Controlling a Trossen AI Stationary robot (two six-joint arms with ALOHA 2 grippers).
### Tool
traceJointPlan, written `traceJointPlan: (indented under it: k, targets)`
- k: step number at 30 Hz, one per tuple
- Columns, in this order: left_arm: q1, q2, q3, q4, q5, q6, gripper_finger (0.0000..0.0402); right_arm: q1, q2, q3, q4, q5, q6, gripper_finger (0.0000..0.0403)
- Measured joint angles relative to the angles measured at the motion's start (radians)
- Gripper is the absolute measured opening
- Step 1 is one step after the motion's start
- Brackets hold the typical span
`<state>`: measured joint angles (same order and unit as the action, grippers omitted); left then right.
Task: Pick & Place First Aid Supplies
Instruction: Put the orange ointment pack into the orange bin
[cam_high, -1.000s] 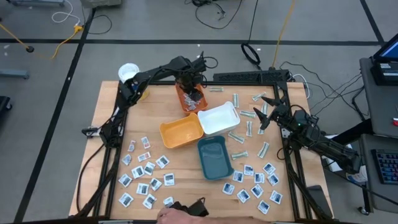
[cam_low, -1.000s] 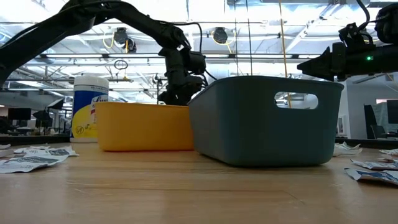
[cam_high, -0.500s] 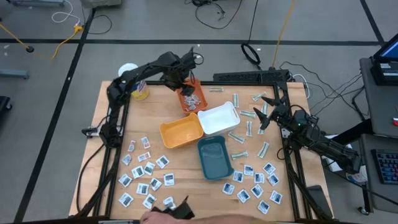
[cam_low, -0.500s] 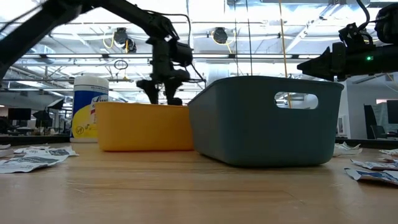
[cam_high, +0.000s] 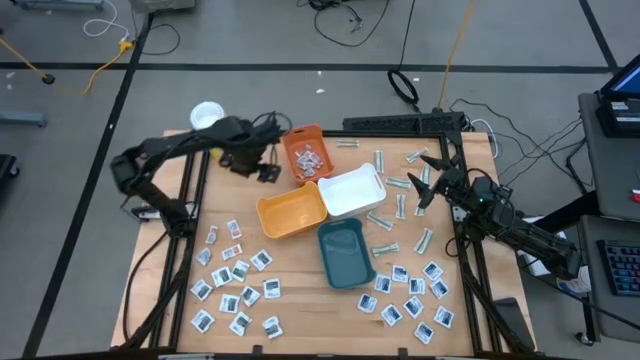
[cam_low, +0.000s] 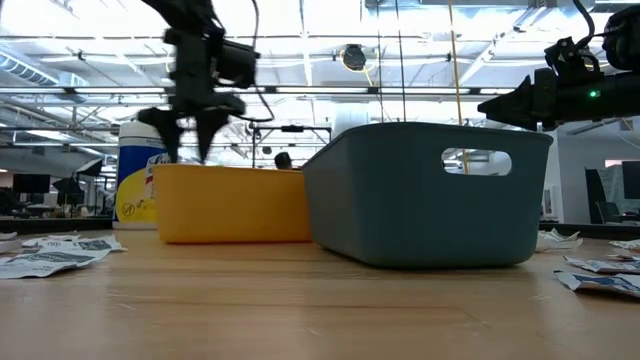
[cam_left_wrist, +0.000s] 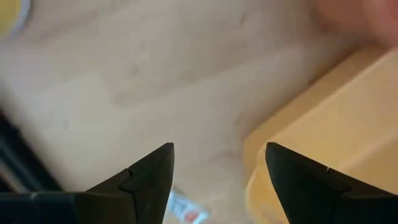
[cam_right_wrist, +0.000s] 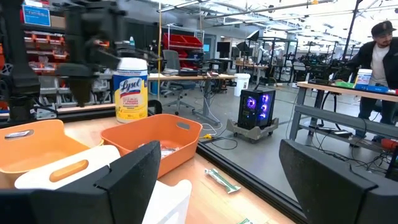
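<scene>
On the left half of the table (cam_high: 170, 250), I see my left end effector (cam_high: 262, 166) has pulled away from the orange tray (cam_high: 306, 152), where it hung a second ago, and now hovers over bare wood between the canister (cam_high: 207, 117) and the yellow tray (cam_high: 292, 211). Its fingers (cam_left_wrist: 146, 180) stand parted with nothing between them, so I judge a drop into the orange tray is finished and I am swinging back for another pick. That tray holds a small pile of packets. Below the left arm, the nearest supply is the left cluster of sachets (cam_high: 235, 280), lying flat and well apart from the end effector. The dark shape at the near edge a second ago has gone from the overhead view.

Centre of the table, the white tray (cam_high: 352, 190) and teal tray (cam_high: 345, 252) sit touching the yellow one; none of them has shifted.

Further right, grey-green strips (cam_high: 400, 195) are scattered about the white tray, and the right cluster of sachets (cam_high: 410, 295) sits near the front. My right end effector (cam_high: 428, 180) waits fully open and empty above the strips, unmoved over the last second.
</scene>
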<state>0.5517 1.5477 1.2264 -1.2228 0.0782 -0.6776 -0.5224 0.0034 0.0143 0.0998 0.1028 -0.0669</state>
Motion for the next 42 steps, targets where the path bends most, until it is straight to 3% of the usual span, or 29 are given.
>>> traceJointPlan:
  k: [9,15,30,42]
  targets:
    - [-0.126,-0.277,-0.276,-0.008,0.013,-0.2,0.0255,0.0,0.0,0.0,0.0,0.0,0.0,0.0322]
    - [-0.229,-0.354,-0.384,-0.008,0.043,-0.279,0.0255,0.0,0.0,0.0,0.0,0.0,0.0,0.0322]
    - [-0.461,-0.282,-0.541,0.05,0.05,-0.239,0.0255,0.0,0.0,0.0,0.0,0.0,0.0,0.0322]
    - [-0.496,-0.093,-0.546,0.04,0.09,-0.283,0.0255,0.0,0.0,0.0,0.0,0.0,0.0,0.0322]
